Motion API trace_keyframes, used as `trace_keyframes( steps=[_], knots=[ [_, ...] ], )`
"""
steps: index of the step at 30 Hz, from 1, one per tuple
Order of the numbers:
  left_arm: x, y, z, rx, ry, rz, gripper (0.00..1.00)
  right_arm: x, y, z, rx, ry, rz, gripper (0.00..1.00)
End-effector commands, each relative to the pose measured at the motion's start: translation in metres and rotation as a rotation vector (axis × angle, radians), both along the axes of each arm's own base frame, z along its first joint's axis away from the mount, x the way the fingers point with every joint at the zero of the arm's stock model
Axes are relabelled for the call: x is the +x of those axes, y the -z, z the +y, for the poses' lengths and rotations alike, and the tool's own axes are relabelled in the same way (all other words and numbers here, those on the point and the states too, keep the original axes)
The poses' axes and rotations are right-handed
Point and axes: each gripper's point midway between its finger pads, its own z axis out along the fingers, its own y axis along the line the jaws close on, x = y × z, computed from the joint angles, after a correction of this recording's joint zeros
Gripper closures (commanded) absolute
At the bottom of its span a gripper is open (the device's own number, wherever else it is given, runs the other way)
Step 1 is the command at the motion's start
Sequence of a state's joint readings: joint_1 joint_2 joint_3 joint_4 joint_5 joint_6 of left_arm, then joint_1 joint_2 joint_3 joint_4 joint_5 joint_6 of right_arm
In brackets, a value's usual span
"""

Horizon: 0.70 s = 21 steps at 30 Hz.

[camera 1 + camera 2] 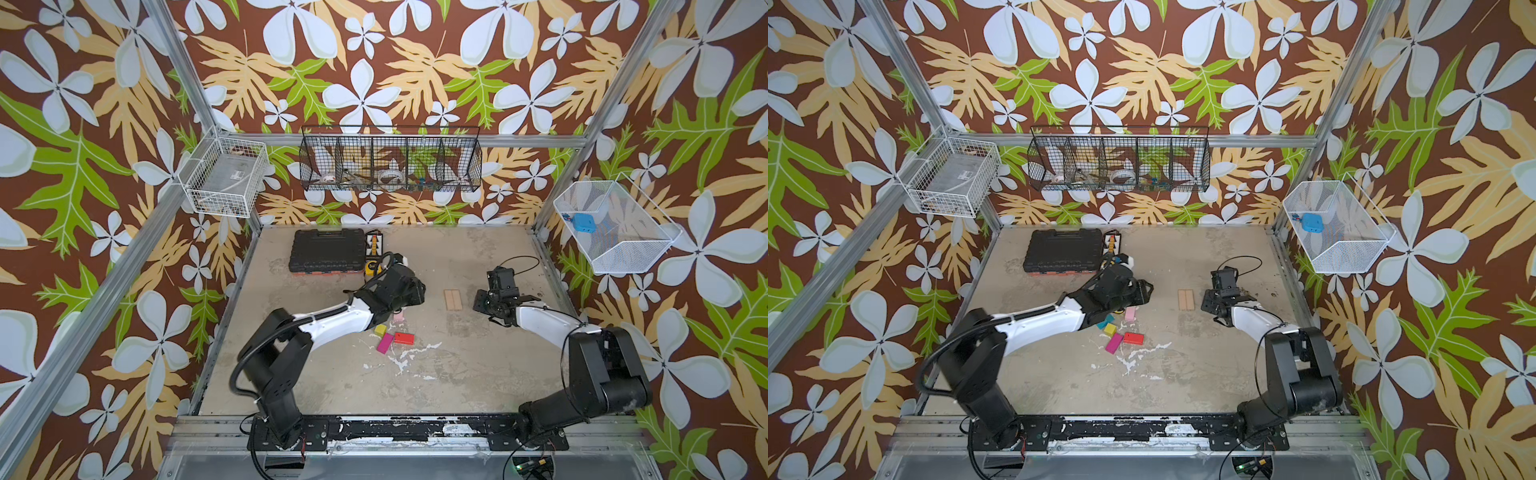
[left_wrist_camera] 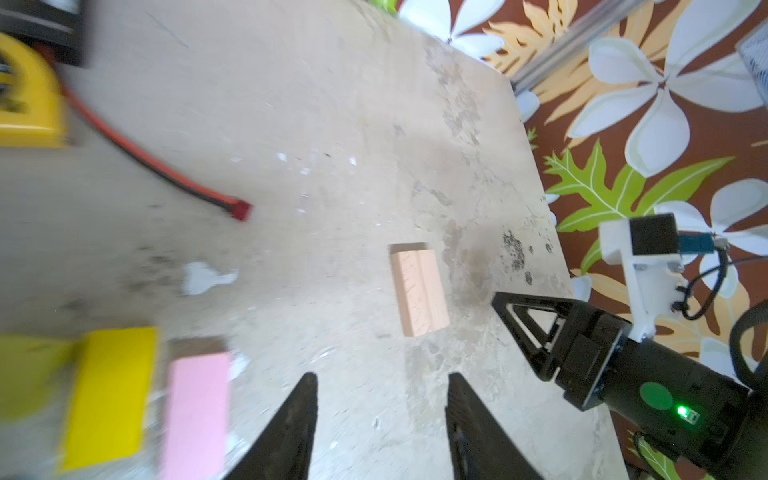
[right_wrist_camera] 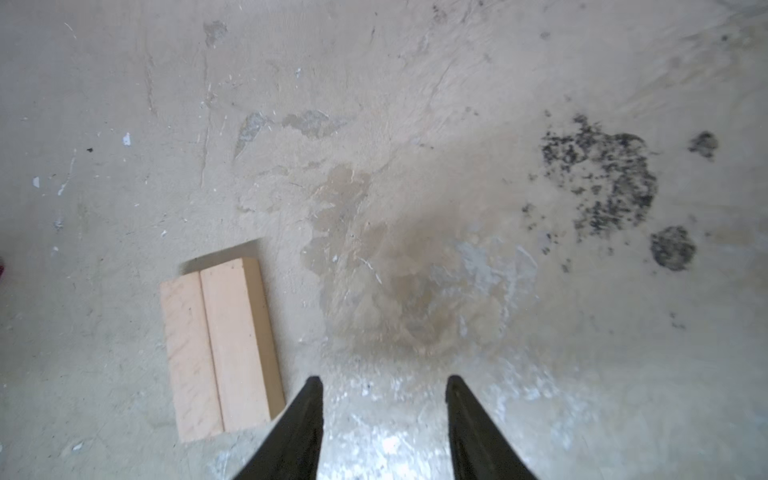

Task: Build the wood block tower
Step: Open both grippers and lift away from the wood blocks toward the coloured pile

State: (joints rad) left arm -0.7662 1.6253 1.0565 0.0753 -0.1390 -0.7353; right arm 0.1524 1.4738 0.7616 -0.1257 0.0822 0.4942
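Two tan planks [image 1: 452, 300] lie flat side by side, long edges touching, about mid-counter [image 1: 457, 374], their tops bare. The right hand [image 3: 384, 380] hangs just right of them, jaws parted with nothing between. The left hand [image 2: 382, 378] is to their left, likewise parted and empty. Left of the planks and nearer, partly under the left wrist, loose blocks lie close together: a pink brick [image 1: 1130, 313], a teal piece [image 1: 1104, 322], a yellow cube [image 1: 1110, 330], a magenta brick [image 1: 1113, 343] and a red brick [image 1: 1133, 338]. The left wrist view shows a longer yellow brick [image 2: 110, 395] just beside the pink one. Far left on the counter are a black tool case [image 1: 326, 251] and a yellow tape measure [image 1: 371, 268].
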Motion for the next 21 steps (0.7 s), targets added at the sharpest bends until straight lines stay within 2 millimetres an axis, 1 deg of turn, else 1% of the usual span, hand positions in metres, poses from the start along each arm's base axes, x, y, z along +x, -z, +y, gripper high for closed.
trace_keyframes(
  steps=[1,2,4,6,7,9,10,11,12,14,16,18,20,21],
  knots=[
    [-0.003,-0.009,0.080,0.209,-0.199,-0.104,0.40,-0.005,-0.017,-0.009,-0.008,0.058,-0.067,0.44],
    [-0.007,-0.011,0.105,0.262,-0.262,-0.120,0.37,-0.008,-0.021,-0.010,0.001,0.066,-0.070,0.43],
    [-0.021,-0.014,0.160,0.361,-0.397,-0.146,0.32,-0.016,-0.033,-0.002,0.055,0.048,-0.092,0.41],
    [-0.035,-0.016,0.201,0.411,-0.499,-0.168,0.23,-0.023,-0.048,0.010,0.111,0.024,-0.138,0.35],
    [-0.044,-0.016,0.216,0.423,-0.536,-0.183,0.18,-0.027,-0.056,0.018,0.132,0.010,-0.165,0.31],
    [-0.058,-0.014,0.239,0.438,-0.599,-0.209,0.16,-0.033,-0.072,0.037,0.173,-0.026,-0.221,0.25],
    [-0.066,-0.013,0.253,0.449,-0.647,-0.221,0.14,-0.036,-0.080,0.047,0.190,-0.043,-0.246,0.24],
    [-0.073,-0.013,0.264,0.440,-0.703,-0.222,0.10,-0.039,-0.085,0.057,0.200,-0.057,-0.262,0.24],
    [-0.079,-0.018,0.273,0.417,-0.749,-0.226,0.10,-0.043,-0.091,0.065,0.208,-0.061,-0.275,0.23],
    [-0.087,-0.024,0.286,0.395,-0.812,-0.264,0.05,-0.047,-0.098,0.082,0.233,-0.088,-0.283,0.24],
    [-0.094,-0.028,0.299,0.368,-0.889,-0.313,0.00,-0.050,-0.100,0.101,0.263,-0.121,-0.270,0.24],
    [-0.095,-0.025,0.303,0.360,-0.903,-0.370,0.00,-0.052,-0.098,0.120,0.284,-0.161,-0.238,0.25],
    [-0.092,-0.020,0.302,0.358,-0.900,-0.420,0.00,-0.054,-0.091,0.138,0.280,-0.189,-0.196,0.25],
    [-0.090,-0.021,0.302,0.370,-0.902,-0.408,0.00,-0.055,-0.086,0.147,0.272,-0.200,-0.175,0.26]
  ],
)
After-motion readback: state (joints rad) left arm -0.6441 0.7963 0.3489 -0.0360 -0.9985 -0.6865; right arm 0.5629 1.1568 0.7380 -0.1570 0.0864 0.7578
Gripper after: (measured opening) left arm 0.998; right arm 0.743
